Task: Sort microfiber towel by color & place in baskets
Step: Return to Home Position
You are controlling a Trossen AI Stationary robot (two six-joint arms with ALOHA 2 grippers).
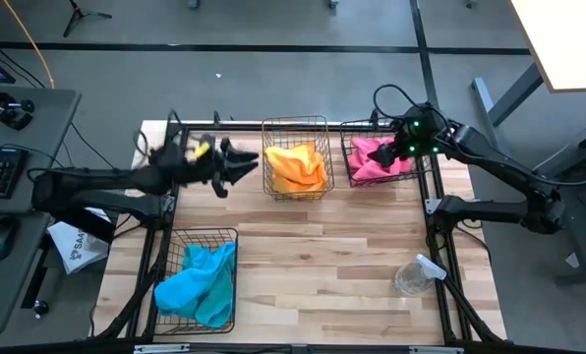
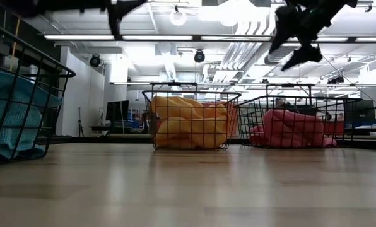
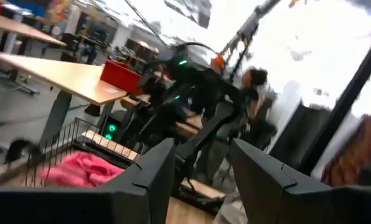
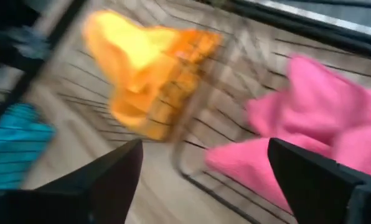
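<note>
**As every towel lies binned: both grippers empty**

Right gripper (image 1: 381, 153), fingers spread and holding nothing, hovers directly over pink towels (image 1: 396, 169) in far-right basket (image 1: 348, 147). The heap's long axis runs side to side. Left gripper (image 1: 249, 162), released, hangs just beside middle basket (image 1: 295, 120) of orange towels (image 1: 295, 167). Blue towels (image 1: 197, 285): near-left basket (image 1: 205, 233).
</note>
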